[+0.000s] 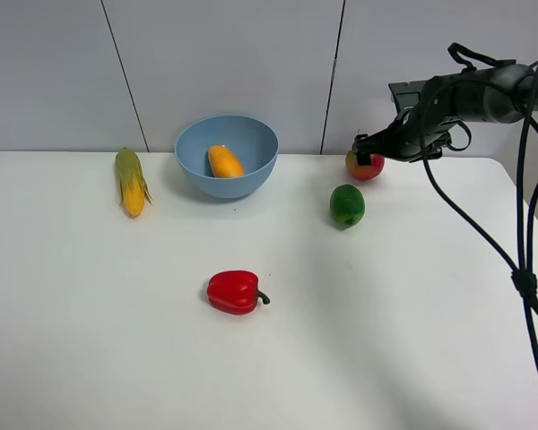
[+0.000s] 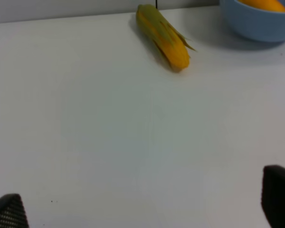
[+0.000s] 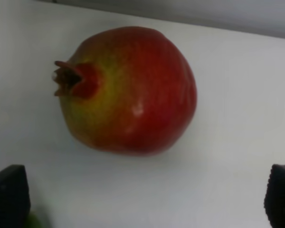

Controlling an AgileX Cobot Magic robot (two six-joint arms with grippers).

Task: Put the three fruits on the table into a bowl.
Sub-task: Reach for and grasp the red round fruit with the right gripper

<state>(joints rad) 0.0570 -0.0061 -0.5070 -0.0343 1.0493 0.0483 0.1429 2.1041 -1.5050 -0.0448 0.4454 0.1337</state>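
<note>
Mango (image 1: 224,161) in bowl (image 1: 255,134), upper centre; red fruit (image 1: 369,168) and lime (image 1: 347,205) on table (image 1: 386,313), upper right. Right gripper (image 3: 145,197) hovers at the red fruit, jaws wide, empty; left gripper (image 2: 143,204) also wide, empty.

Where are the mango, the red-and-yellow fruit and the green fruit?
mango (image 1: 225,161): exterior high view, middle of its orange body.
red-and-yellow fruit (image 3: 133,90): right wrist view, middle of its red side.
green fruit (image 1: 347,205): exterior high view, middle of its upper surface.

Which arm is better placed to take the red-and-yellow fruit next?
Right. The right jaws stand open close to the red-and-yellow fruit; the left jaws face the corn cob, far from that fruit.
</note>
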